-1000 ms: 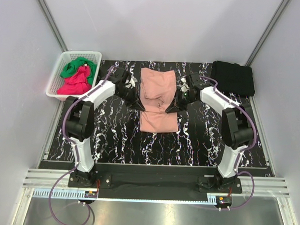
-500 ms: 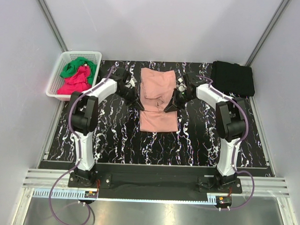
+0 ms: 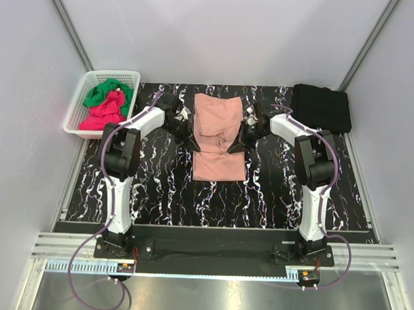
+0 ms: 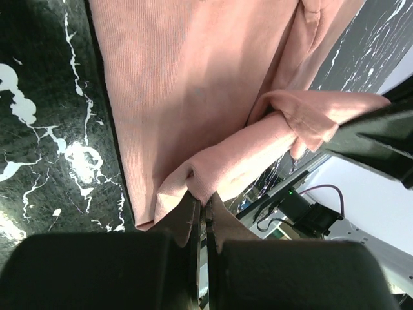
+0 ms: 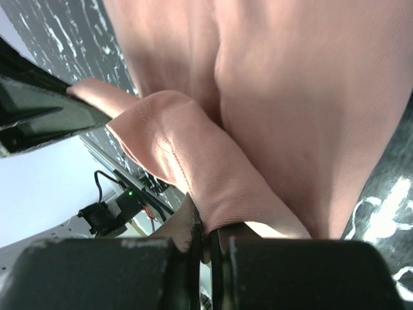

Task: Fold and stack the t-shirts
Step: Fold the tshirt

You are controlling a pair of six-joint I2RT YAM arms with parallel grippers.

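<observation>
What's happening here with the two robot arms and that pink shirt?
The two arms are partway through folding a salmon-pink t-shirt in the middle of the black marbled table. The left arm's fingers are shut on its left edge and the right arm's fingers on its right edge, each pinching a bunched fold of cloth. A folded black t-shirt lies at the far right. A green t-shirt and a magenta-red t-shirt sit in the white basket.

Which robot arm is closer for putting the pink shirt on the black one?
Probably the right arm: the black t-shirt lies on its side. Both jaws are shut on the pink t-shirt.
</observation>
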